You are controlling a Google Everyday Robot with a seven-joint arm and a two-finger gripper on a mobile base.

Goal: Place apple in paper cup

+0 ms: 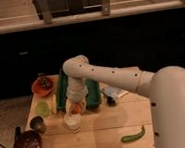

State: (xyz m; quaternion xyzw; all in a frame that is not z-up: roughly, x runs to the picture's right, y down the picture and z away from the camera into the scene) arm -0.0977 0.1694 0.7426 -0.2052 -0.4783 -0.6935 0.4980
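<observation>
1. Camera view: a wooden table (102, 132) fills the lower middle, and the white paper cup (73, 122) standing upright on it serves as the landmark for everything else.
2. The robot's white arm (111, 76) reaches in from the right side of the picture, bends at an elbow above the table, and points down toward the paper cup.
3. The gripper (76, 108) hangs directly above the paper cup's mouth, very near its rim.
4. The apple (77, 109), orange-red, sits at the gripper's tip, just over the paper cup's opening and not down inside it.
5. The fingers appear clamped on the apple, one on each side, though they are hard to make out.
6. Behind the paper cup lies a green tray (92, 93), partly hidden by the arm.
7. To the left of the paper cup and a little behind it stands a pale green cup (42, 109).
8. Nearer the front and left of the paper cup is a small dark metal cup (37, 124).
9. Farther to the front left, at the table's corner, sits a dark bowl (27, 144).
10. Behind and left of the paper cup, an orange plate (43, 86) holds something dark that I cannot identify.
11. To the front right of the paper cup, well apart from it, lies a long green chilli pepper (133, 135).
</observation>
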